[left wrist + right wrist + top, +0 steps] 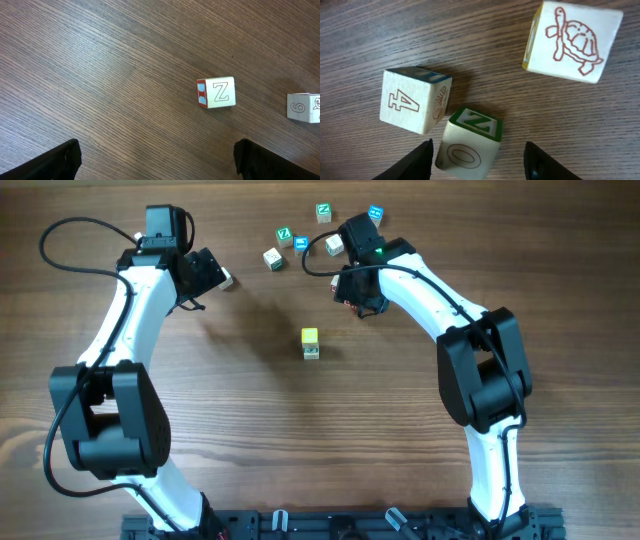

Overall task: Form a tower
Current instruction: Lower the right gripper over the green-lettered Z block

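Two cubes, it seems, make up the tower, mid-frame on the counter. I judge it light, hard and tippy, so I'd grip flat opposite faces. Right tool is spread astride the O cube, and left tool is spread wide and empty.

**Overhead view:** fixed high above the table, facing straight down, far enough to take in both arms. The arm bases lie at 6 o'clock and the loose cubes at 12 o'clock.

**Left wrist view:** close above the wood, facing down, with the left fingertips at 7 and 5 o'clock and a Z cube toward 3 o'clock.

**Right wrist view:** nearer still, looking down on three cubes.

Each wrist view covers a small patch of the overhead view's upper half.
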